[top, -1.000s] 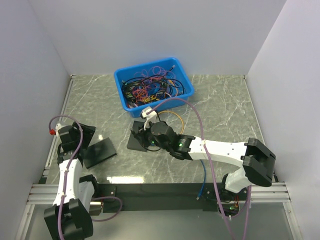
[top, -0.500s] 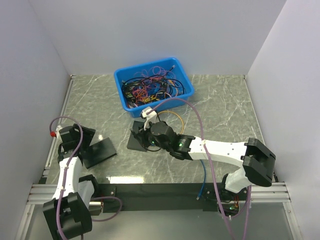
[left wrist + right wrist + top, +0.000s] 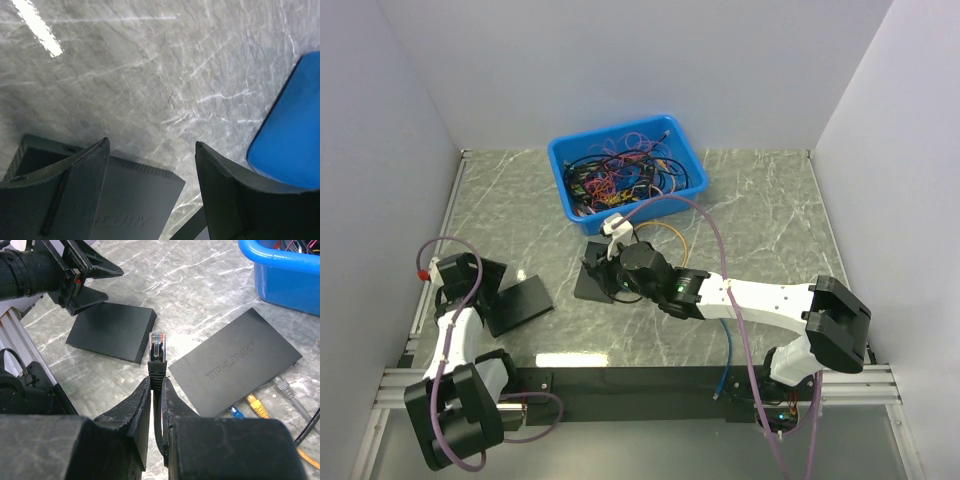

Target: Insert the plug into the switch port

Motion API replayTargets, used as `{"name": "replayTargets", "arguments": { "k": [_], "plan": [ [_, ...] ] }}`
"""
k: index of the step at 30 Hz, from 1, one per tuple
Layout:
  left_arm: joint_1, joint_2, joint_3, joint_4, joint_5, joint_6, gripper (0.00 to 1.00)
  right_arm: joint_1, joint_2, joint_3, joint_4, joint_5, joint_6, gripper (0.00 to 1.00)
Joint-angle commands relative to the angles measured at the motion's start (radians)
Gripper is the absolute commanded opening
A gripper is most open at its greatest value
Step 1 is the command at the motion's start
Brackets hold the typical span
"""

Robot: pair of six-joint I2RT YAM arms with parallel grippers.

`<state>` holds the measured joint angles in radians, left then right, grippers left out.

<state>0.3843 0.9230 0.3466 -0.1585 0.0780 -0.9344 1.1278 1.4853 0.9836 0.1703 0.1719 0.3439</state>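
Note:
My right gripper (image 3: 156, 381) is shut on a black cable just behind its plug (image 3: 157, 346), whose clear tip sticks up past the fingertips. It hovers over the TP-LINK switch (image 3: 235, 367), also seen in the top view as the switch (image 3: 590, 285) under the right gripper (image 3: 610, 273). A second black switch (image 3: 111, 331) lies to the left (image 3: 520, 302). My left gripper (image 3: 150, 144) is open over this switch's (image 3: 125, 200) edge, with nothing between its fingers. From above, the left gripper (image 3: 492, 283) is by that switch's left end.
A blue bin (image 3: 562, 180) full of tangled cables stands at the back. Blue (image 3: 234, 412), yellow (image 3: 257, 405) and grey (image 3: 282, 386) plugs sit along the TP-LINK switch's right side. An orange cable (image 3: 672, 235) loops to the right of it. White walls close in left and right.
The left arm's wrist has drifted slightly toward the near edge. The right gripper and plug have stayed put.

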Motion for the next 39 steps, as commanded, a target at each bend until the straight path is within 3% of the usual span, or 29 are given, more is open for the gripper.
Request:
{"name": "replayTargets", "arguments": {
  "k": [1,11,18,27,35,39],
  "plan": [
    [0.01,0.037,0.003,0.001,-0.02,-0.007,0.75,0.0,0.001,0.047,0.014,0.011,0.004,0.0],
    [0.014,0.037,0.026,-0.053,-0.069,-0.004,0.71,0.0,-0.008,0.044,0.009,0.015,0.004,0.0],
    [-0.004,-0.202,-0.02,-0.096,-0.159,-0.032,0.73,0.0,-0.01,0.052,-0.002,0.008,0.006,0.0],
    [-0.019,-0.036,0.008,-0.162,-0.173,-0.07,0.72,0.0,-0.011,0.053,-0.005,-0.015,0.02,0.0],
    [-0.068,-0.036,0.035,-0.233,-0.285,-0.109,0.73,0.001,-0.017,0.052,-0.014,-0.017,0.023,0.0],
    [-0.119,-0.108,0.081,-0.301,-0.389,-0.127,0.79,0.0,-0.005,0.058,-0.023,-0.017,0.029,0.0]
  ]
}}
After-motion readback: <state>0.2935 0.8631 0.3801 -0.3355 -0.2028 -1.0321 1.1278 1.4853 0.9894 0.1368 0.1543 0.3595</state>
